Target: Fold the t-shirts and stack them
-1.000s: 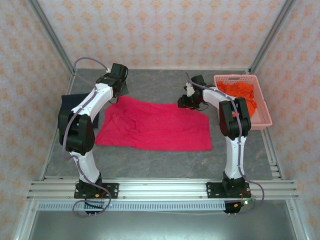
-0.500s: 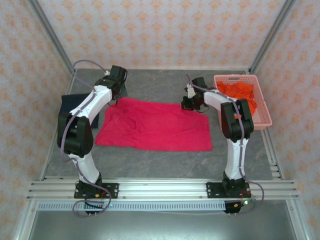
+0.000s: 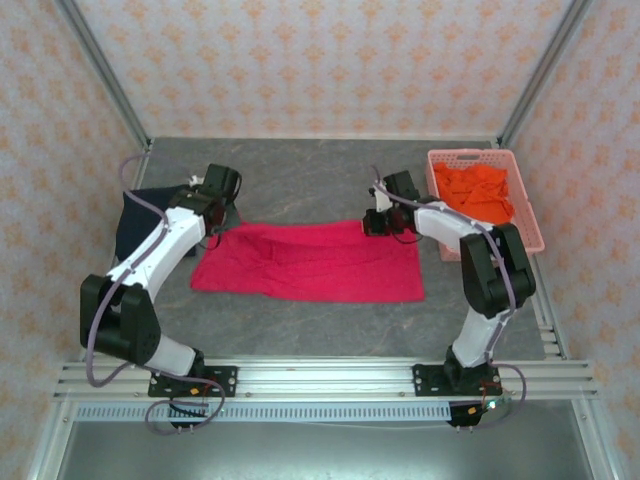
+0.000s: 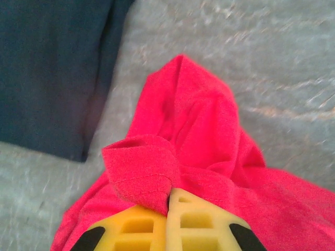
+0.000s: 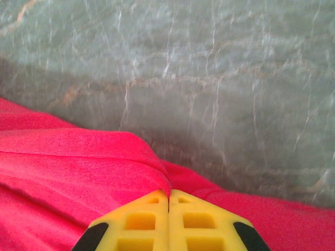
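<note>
The crimson-pink t-shirt (image 3: 310,264) lies flat in the middle of the table. My left gripper (image 3: 222,224) is shut on its far left corner, and a bunched fold of pink cloth (image 4: 209,130) stands pinched between the yellow jaws of that gripper (image 4: 170,196). My right gripper (image 3: 376,226) is shut on the far right edge, where pink cloth (image 5: 63,167) runs into its closed jaws (image 5: 168,194). The dark navy t-shirt (image 3: 136,214) lies folded at the left, also seen from the left wrist (image 4: 47,68). The orange t-shirt (image 3: 478,190) is heaped in the basket.
The pale pink lattice basket (image 3: 530,226) stands at the back right, close to my right arm. Bare grey table (image 3: 310,175) stretches behind the pink shirt, and more (image 3: 330,325) lies in front of it. Metal frame posts and papered walls close in the sides.
The right gripper has closed on the shirt's far edge. Both grippers have drawn toward the near side, pulling the far edge forward, so the pink shirt now looks shorter front to back.
</note>
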### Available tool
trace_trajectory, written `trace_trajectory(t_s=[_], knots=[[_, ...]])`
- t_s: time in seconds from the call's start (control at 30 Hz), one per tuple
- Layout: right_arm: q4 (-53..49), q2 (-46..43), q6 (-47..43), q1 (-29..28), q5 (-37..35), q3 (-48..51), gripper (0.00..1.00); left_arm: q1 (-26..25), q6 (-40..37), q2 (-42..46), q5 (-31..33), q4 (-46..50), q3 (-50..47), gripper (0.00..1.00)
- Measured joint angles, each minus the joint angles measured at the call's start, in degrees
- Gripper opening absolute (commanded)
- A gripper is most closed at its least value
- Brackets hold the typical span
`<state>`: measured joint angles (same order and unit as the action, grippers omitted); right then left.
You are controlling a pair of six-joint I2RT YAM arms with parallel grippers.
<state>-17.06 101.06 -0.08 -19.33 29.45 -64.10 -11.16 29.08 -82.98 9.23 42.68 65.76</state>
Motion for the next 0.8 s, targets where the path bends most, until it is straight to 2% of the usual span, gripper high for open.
trace_trajectory(t_s=[0.4,0.8], knots=[[1.2,-12.1,1.9,-1.3,-1.2,11.2,0.00,0.0,4.6,8.3,-0.3,3.2,-9.1,0.00],[1.3,-17.4,4.0,-2.4,-1.0,18.1,0.00,-0.1,8.7,14.0,-1.8,6.3,-15.1,0.00]])
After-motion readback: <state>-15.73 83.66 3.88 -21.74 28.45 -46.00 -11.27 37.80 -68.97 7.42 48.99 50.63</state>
